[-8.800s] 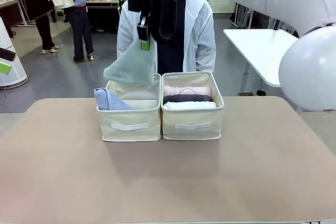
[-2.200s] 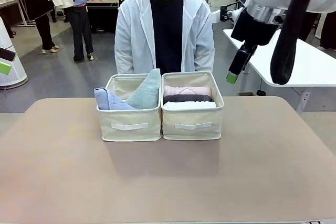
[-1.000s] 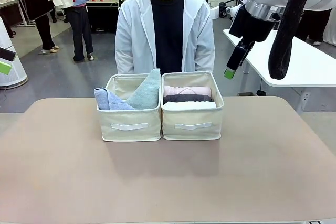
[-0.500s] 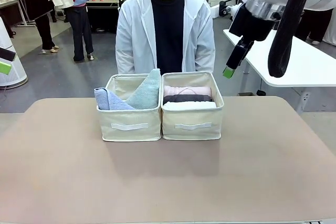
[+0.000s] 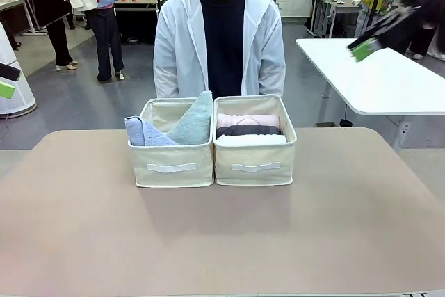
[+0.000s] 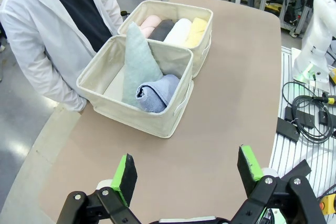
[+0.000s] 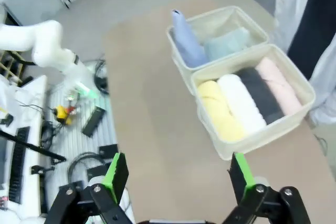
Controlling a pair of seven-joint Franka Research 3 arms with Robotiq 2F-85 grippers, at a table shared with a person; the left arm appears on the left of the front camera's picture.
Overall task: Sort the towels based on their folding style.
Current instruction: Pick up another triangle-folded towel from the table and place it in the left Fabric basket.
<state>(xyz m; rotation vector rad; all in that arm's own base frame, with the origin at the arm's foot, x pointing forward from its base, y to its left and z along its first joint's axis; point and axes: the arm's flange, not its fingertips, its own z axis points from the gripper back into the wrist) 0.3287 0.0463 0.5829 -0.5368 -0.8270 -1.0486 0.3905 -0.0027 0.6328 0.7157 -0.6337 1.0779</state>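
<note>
Towels (image 6: 157, 56) sorted: cone folds left of the rolls' bin (image 5: 254, 158).
Sorting looks finished; both grippers (image 6: 186, 174) (image 7: 176, 174) spread, empty; next only parking.

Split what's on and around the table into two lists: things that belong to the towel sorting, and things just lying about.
Job:
blue towel
green towel
pink roll
charcoal roll
white roll
yellow roll
left bin
right bin

Lying about:
cables
white side table
</note>
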